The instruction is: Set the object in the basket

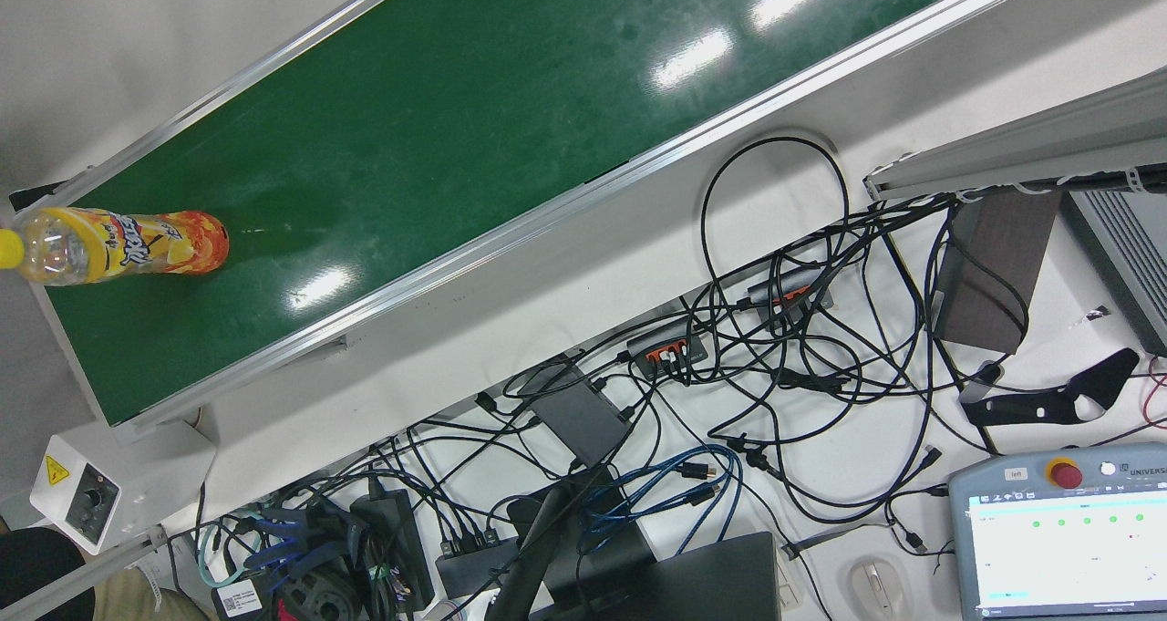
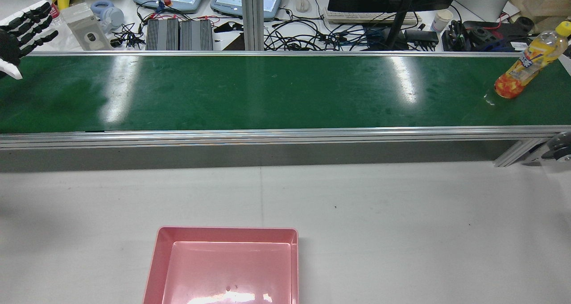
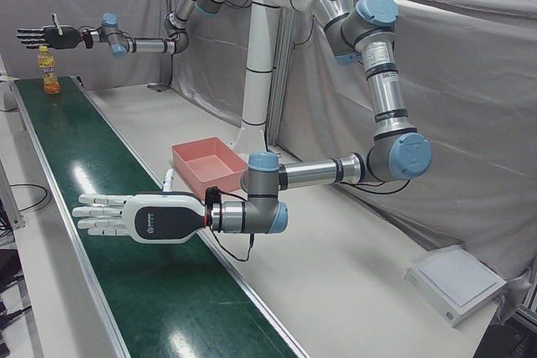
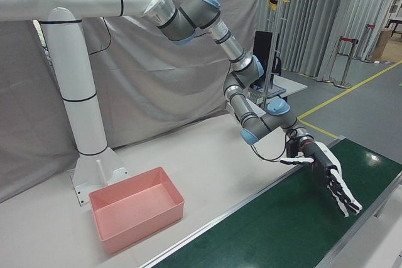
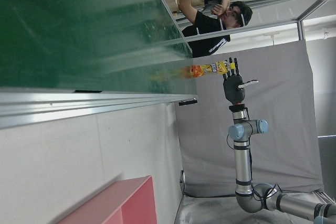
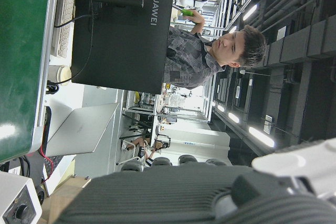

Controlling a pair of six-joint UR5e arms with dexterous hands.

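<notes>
From the rear view, my pink basket (image 2: pixel 226 264) sits nearest on the white counter (image 2: pixel 401 223), empty. Beyond it runs the green belt (image 2: pixel 267 92). My left hand (image 3: pixel 126 215) hovers spread flat over one end, holding nothing. The bottle (image 2: pixel 526 67) stands upright at the far end, just beside my right hand (image 3: pixel 52 37), fingers apart, not touching.

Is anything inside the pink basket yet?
No. The pink basket is empty in the rear view, only glare on its floor; its near end is cut off by the frame. The bottle stands on the green belt.
</notes>
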